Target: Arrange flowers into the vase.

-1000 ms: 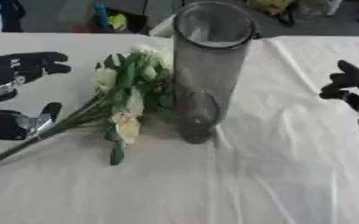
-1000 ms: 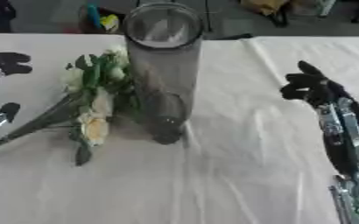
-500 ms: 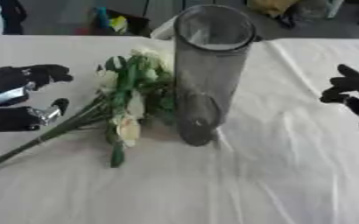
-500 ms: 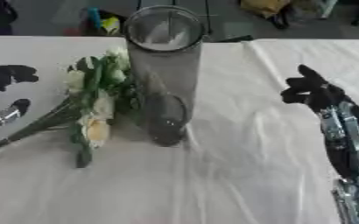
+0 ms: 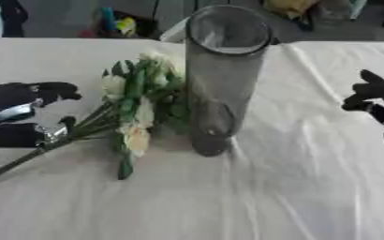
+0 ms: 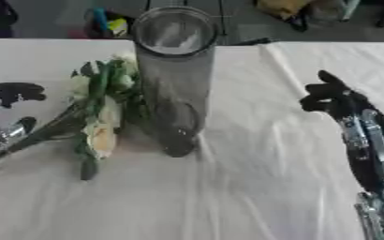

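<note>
Closer to the stems than a second ago, the left hand (image 5: 19, 119) sits at the left edge of the worktop (image 5: 253, 197), its fingers spread on the far side of the stems and not yet curled round them. From there the flowers (image 5: 138, 105) lie flat on the white cloth, stems running down-left and the pale blooms resting just beside the vase (image 5: 220, 79), a tall, clear, empty cylinder standing upright. To do this step well, the hand should probably gather all the stems low down together, so the blooms lift clear of the vase without nudging it. At the right, the right hand (image 6: 333, 96) hovers idle with fingers curled, holding nothing, well apart from the vase.
</note>
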You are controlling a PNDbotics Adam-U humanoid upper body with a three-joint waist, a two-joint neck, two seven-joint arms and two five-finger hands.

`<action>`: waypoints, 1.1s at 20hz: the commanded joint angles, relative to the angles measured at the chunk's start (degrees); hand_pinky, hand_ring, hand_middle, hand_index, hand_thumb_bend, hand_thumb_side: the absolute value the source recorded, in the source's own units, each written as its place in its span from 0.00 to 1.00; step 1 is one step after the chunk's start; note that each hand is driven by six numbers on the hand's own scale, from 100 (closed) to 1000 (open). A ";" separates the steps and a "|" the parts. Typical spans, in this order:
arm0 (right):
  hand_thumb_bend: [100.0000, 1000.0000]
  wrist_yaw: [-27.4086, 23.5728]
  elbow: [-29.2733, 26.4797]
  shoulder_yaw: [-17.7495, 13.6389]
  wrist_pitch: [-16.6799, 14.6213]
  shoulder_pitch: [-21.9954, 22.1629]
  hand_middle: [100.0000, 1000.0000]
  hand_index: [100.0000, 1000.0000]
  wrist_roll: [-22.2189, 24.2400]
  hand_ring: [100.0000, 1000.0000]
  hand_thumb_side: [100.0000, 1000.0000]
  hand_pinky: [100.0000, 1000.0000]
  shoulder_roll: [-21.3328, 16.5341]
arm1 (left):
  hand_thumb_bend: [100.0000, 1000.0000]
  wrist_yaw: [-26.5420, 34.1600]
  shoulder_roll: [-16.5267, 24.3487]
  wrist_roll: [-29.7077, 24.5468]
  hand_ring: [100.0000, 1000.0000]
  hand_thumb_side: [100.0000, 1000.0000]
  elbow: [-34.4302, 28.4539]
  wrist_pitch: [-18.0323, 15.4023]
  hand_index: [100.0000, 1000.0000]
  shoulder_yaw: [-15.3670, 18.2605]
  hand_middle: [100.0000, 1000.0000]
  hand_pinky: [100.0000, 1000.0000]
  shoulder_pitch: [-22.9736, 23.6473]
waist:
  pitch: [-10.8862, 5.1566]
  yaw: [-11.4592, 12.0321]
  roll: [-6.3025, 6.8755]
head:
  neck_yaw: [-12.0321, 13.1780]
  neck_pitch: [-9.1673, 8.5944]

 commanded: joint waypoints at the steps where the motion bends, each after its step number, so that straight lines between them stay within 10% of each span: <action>1: 0.00 -0.19 -1.12 0.01 -0.14 -0.08 0.54 0.75 0.23 1.00 0.98 0.65 -0.64 | 0.06 -0.12 1.16 -1.66 1.00 1.00 -0.02 -0.81 1.00 -0.23 1.00 0.78 -0.50 | -1.67 -0.05 0.93 | 0.12 -0.88; 13: 0.00 -0.19 -1.12 0.09 0.03 0.05 0.53 0.74 0.61 1.00 0.98 0.66 -0.40 | 0.20 -2.56 1.39 -1.57 1.00 1.00 0.18 -2.81 1.00 -1.09 1.00 0.79 0.35 | -1.55 0.02 0.85 | 0.17 -0.86; 22: 0.00 -0.11 -1.12 0.08 0.10 0.16 0.53 0.74 0.69 1.00 0.98 0.66 -0.20 | 0.11 -6.90 0.78 1.22 1.00 1.00 1.60 -1.04 1.00 -1.18 1.00 0.74 0.27 | -1.46 -0.06 0.73 | 0.33 -0.90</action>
